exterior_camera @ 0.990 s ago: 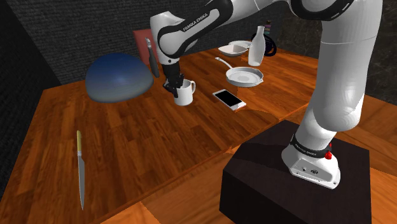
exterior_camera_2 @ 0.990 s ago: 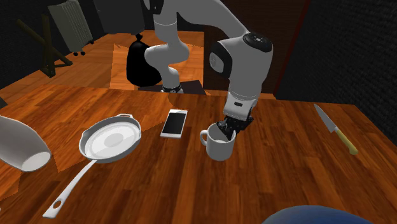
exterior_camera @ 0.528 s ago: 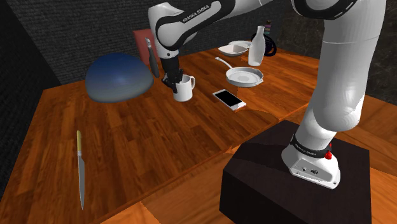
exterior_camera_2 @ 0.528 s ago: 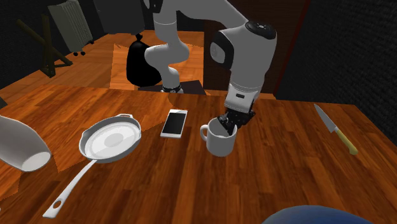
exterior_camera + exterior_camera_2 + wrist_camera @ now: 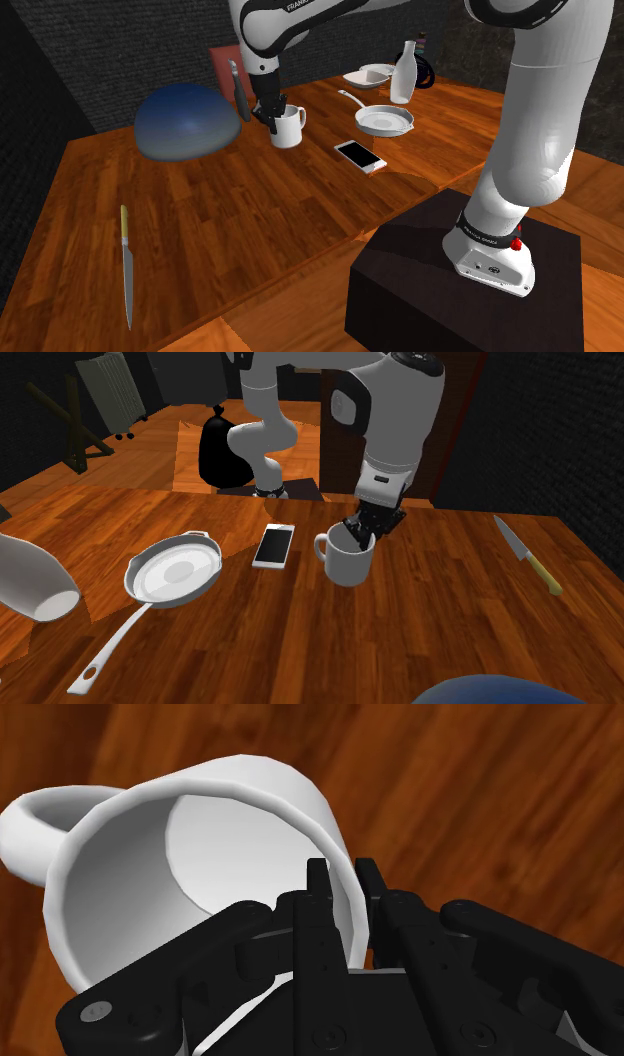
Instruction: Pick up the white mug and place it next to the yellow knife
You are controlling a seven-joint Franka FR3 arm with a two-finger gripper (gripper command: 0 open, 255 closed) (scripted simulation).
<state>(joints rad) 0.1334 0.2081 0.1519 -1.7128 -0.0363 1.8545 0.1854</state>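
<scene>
Black two-finger gripper (image 5: 268,112) (image 5: 362,532) (image 5: 340,869) is clenched on the rim of the white mug (image 5: 290,128) (image 5: 348,560) (image 5: 150,884), a plain cup with a loop handle. In the wrist view one finger sits inside the cup and the other outside, pinching the wall between them on the side opposite the handle. The mug hangs slightly tilted from the fingers; its base looks just off the wood, though the gap is hard to judge. It is over the brown wooden table (image 5: 250,230) (image 5: 450,642), between the large blue dome-shaped object (image 5: 185,122) and the flat white smartphone (image 5: 360,155) (image 5: 274,545). The yellow-handled knife with a grey blade (image 5: 126,265) (image 5: 530,557) lies flat, well apart from the mug: near the table edge at the shoulder view's lower left, and at the second exterior view's right. A white frying pan with a long handle (image 5: 384,121) (image 5: 175,572) sits beyond the phone, with a tall white bottle (image 5: 403,73) and a shallow white bowl (image 5: 370,75) behind it. The arm's black box stand (image 5: 440,300) is at the shoulder view's lower right.
</scene>
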